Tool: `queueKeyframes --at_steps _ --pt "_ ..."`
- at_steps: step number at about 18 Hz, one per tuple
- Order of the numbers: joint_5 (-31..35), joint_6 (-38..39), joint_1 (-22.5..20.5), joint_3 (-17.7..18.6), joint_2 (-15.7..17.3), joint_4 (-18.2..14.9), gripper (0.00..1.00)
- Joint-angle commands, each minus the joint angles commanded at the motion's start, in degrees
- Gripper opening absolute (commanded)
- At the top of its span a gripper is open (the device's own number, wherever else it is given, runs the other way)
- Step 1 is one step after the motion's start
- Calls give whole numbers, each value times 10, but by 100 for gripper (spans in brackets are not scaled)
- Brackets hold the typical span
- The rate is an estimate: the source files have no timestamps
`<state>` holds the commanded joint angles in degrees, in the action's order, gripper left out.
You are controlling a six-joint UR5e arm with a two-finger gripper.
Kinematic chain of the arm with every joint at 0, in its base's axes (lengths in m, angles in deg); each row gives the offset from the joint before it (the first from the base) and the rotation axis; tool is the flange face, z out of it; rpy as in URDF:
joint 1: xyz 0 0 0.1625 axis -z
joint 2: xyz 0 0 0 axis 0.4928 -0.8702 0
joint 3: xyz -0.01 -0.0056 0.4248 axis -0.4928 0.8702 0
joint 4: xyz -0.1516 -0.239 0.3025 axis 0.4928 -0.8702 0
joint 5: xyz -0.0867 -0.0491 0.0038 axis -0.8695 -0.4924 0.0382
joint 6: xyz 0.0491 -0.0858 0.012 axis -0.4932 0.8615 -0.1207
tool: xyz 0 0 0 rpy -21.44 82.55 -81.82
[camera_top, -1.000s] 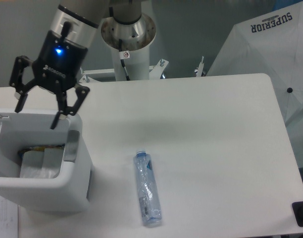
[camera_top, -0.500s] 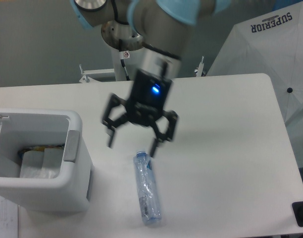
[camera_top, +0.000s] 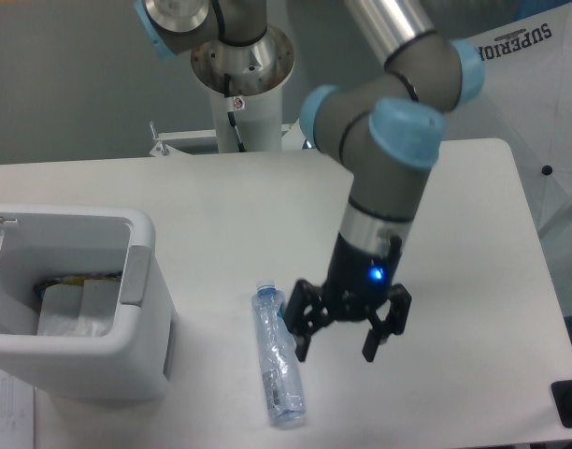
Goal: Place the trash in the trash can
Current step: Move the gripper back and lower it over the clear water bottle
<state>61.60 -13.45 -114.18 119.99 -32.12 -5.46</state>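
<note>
Leftmost, a white plastic trash can stands on the white table, holding some wrapper-like items (hard to identify). Right of it, apart, a clear bluish plastic bottle lies flat. Just beside the bottle's right side, the black two-finger gripper hangs high with fingers spread wide, gripping nothing.

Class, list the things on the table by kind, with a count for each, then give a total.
Plastic bottle: 1
Trash can: 1
Total: 2
</note>
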Motion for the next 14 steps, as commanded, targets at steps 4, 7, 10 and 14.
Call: queueKeyframes --at_steps 4,7,10,14 --pt "51 -2 33 0 -23 -4 99" --pt "51 4 49 -6 -47 -1 100" --pt "63 1 53 -5 -55 1 100" --pt "70 0 62 -5 -68 18 100"
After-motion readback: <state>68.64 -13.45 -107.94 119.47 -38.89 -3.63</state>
